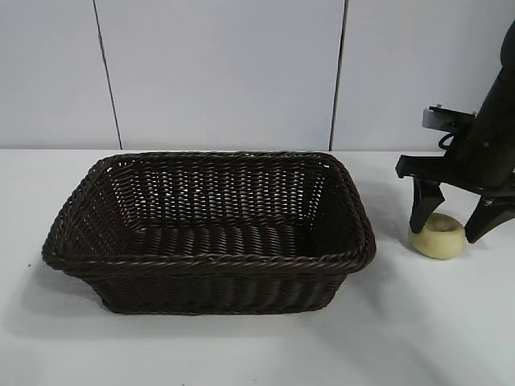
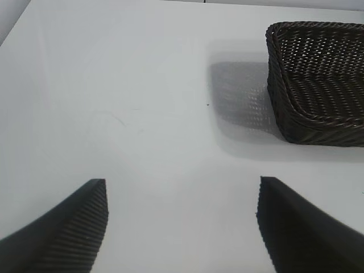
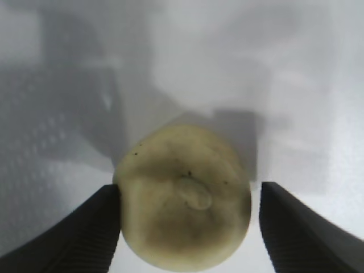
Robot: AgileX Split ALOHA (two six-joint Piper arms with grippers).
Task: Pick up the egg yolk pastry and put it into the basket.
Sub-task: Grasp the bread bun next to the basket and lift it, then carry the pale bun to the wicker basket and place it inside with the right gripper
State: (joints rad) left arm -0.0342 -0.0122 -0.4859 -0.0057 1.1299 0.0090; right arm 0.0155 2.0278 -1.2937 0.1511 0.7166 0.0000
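Exterior view: right claw (image 1: 452, 227) lowered over the egg yolk pastry (image 1: 438, 236) near the right edge of the white surface (image 1: 241, 346), one finger to each side, the pale bun resting flat between them. Beside it, toward the middle of the surface, the dark wicker basket (image 1: 211, 259), with nothing inside and apart from the pastry by a strip of bare surface. From the right wrist camera, seen straddling the pastry (image 3: 185, 203) with fingers (image 3: 79, 239) apart: one pad close against the bun's side or just touching it, the other a sliver away, no squeeze evident yet. Left claw (image 2: 182, 227) held open and idle over bare surface beyond the basket's (image 2: 318, 85) left end, nothing between its fingers.

Judged to be at the closing stage of the pickup, the carry and the drop not yet begun. Best done by centring the bun between the pads before closing, so that neither pad shoves it sideways; by gripping low on the rounded wall instead of the dimpled top; and by pressing gently, the pastry looking soft enough to dent or crumble. Then a straight lift, high enough to clear the braided rim, before any travel toward the basket.
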